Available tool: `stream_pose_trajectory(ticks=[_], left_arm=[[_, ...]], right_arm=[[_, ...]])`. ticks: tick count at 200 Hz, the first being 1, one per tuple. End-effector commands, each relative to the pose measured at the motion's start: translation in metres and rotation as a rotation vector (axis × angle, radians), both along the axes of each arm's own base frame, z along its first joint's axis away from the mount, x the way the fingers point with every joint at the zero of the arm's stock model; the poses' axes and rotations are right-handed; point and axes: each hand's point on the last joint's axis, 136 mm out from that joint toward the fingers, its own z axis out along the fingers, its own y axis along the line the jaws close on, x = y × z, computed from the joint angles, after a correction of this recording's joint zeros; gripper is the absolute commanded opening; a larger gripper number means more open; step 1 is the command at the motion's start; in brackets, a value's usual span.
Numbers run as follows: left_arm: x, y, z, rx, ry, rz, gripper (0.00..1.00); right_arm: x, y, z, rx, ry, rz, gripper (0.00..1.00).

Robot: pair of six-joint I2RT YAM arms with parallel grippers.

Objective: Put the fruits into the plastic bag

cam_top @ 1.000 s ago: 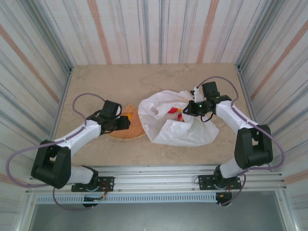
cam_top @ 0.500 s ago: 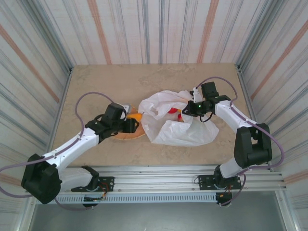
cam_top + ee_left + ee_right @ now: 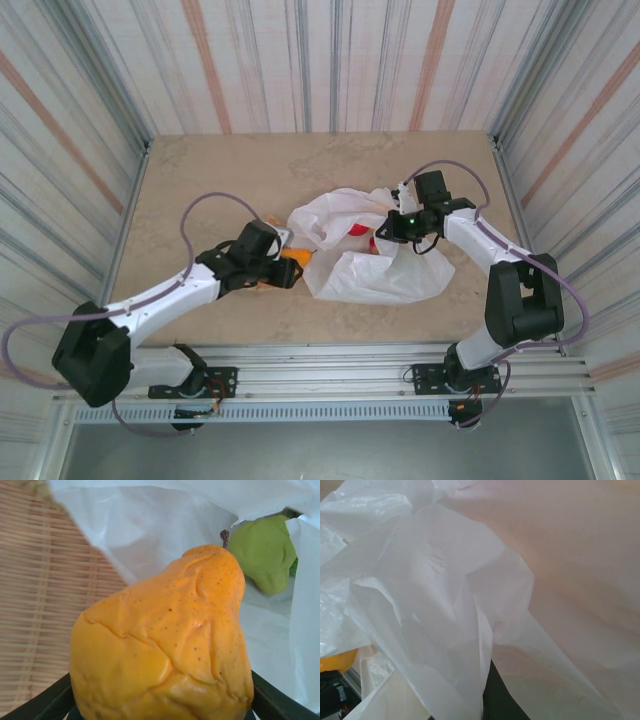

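Our left gripper [image 3: 283, 272], its fingers mostly cut off, clasps the orange pear [image 3: 165, 645] at the mouth of the plastic bag [image 3: 375, 275]. A green fruit [image 3: 265, 552] sits half-hidden inside. Our right gripper [image 3: 395, 225] pinches the bag film, its fingertips buried.

We count five fruits: one orange pear [image 3: 165, 645], one green fruit [image 3: 265, 555], and two red pieces [image 3: 360, 230] and one yellow piece [image 3: 377, 246] inside the bag's mouth, all too small to name. On the counter [image 3: 220, 170] are one plastic bag [image 3: 370, 275] and one woven plate [image 3: 30, 590]. There are two tools, the left tool [image 3: 293, 262] and the right tool [image 3: 384, 230].
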Motion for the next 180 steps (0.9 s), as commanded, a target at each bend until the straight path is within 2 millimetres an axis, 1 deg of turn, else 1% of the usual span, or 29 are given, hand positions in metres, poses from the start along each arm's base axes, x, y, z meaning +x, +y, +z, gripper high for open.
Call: stream_pose_trajectory(ticks=[1, 24, 46, 91, 140, 180], left_arm=[[0.008, -0.025, 0.013, -0.008, -0.042, -0.083, 0.59], [0.010, -0.045, 0.010, 0.018, -0.042, -0.135, 0.59], [0.013, -0.060, 0.002, 0.043, -0.026, -0.164, 0.58], [0.025, -0.095, -0.003, 0.029, -0.019, -0.206, 0.59], [0.041, -0.118, -0.020, 0.006, 0.017, -0.181, 0.61], [0.051, -0.139, -0.021, -0.055, 0.028, -0.171, 0.64]], right_arm=[[-0.001, 0.000, 0.000, -0.006, 0.010, -0.016, 0.06], [-0.002, -0.001, 0.000, -0.008, 0.009, -0.018, 0.06], [-0.001, -0.001, 0.003, -0.005, 0.004, -0.018, 0.06], [0.001, -0.001, 0.010, -0.008, -0.011, -0.014, 0.05], [0.000, -0.001, 0.015, -0.008, -0.019, -0.014, 0.05], [0.001, -0.002, 0.019, -0.010, -0.028, -0.016, 0.05]])
